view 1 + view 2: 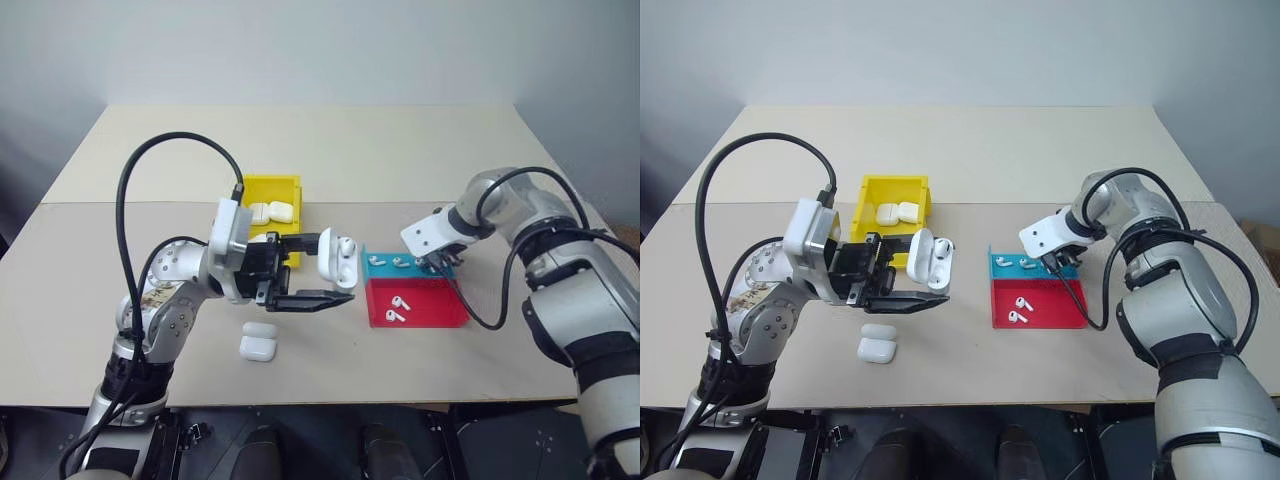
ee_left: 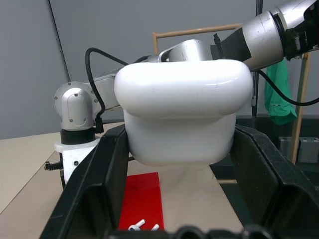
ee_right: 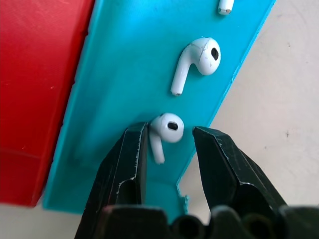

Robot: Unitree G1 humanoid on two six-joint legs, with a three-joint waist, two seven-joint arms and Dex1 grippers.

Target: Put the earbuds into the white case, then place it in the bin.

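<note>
My left gripper (image 1: 334, 270) is shut on the white case (image 1: 337, 261), held up above the table with its lid flipped open; its rounded shell (image 2: 182, 114) sits between the two black fingers. My right gripper (image 1: 437, 263) points down into the blue end of the tray, open, its fingers on either side of one earbud (image 3: 167, 127) lying there. A second earbud (image 3: 197, 62) lies just beyond it. More earbuds lie in the blue part (image 1: 378, 261) and the red part (image 1: 398, 308). The yellow bin (image 1: 270, 181) stands behind my left gripper.
Two white cases (image 1: 270, 212) lie inside the bin. One more case rests on the table near its front edge, below my left gripper. The red-and-blue tray (image 1: 435, 305) sits right of centre. A black cable loops over my left arm.
</note>
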